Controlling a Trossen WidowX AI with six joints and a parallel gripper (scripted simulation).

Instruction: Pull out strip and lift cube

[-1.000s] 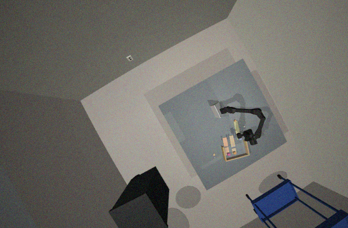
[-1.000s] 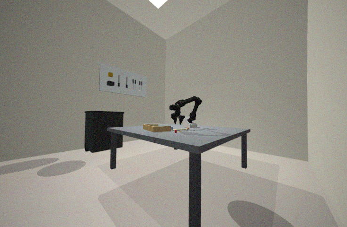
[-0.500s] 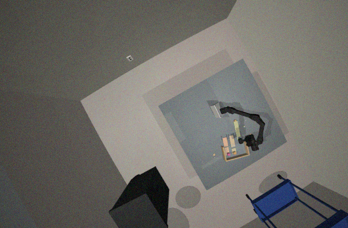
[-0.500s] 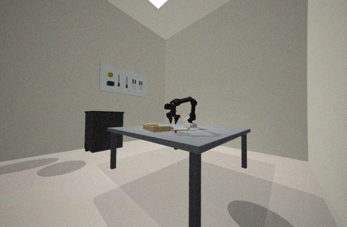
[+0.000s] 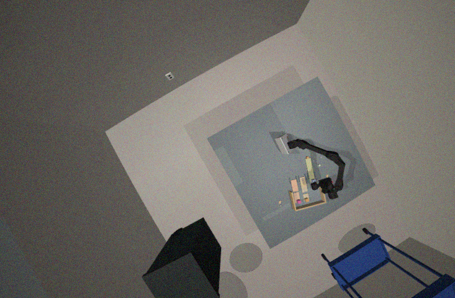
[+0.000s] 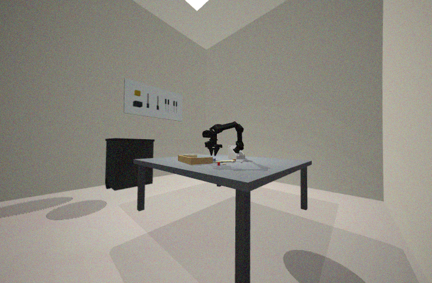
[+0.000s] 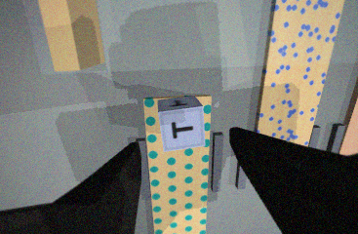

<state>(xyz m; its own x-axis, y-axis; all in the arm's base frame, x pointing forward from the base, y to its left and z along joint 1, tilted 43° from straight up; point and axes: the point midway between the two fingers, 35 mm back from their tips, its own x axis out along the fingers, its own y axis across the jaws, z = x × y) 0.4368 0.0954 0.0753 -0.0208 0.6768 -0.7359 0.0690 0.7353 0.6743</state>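
Observation:
The strip with teal dots (image 5: 309, 166) (image 7: 180, 171) lies out in front of the wooden tray, between two short grey rails. The labelled cube (image 5: 313, 181) (image 7: 166, 141), pale blue-grey with a black T on top, sits on its tray-side end. My gripper (image 6: 214, 154) (image 7: 185, 141) is open and points down over that end. In the wrist view its fingertips are on either side of the cube, apart from it. The blue-speckled strip (image 5: 303, 184) (image 7: 290, 73) and the salmon strip (image 5: 294, 185) (image 7: 356, 129) lie beside it, each showing a gap in the top view.
The wooden tray (image 5: 310, 208) (image 6: 201, 160) has a wall end (image 7: 63, 44) near the cube. A magenta cube (image 5: 298, 201) and an orange cube (image 5: 306, 200) are inside it. Grey rails (image 7: 217, 163) flank the strips. A small red object (image 6: 218, 163) stands on the table near the tray.

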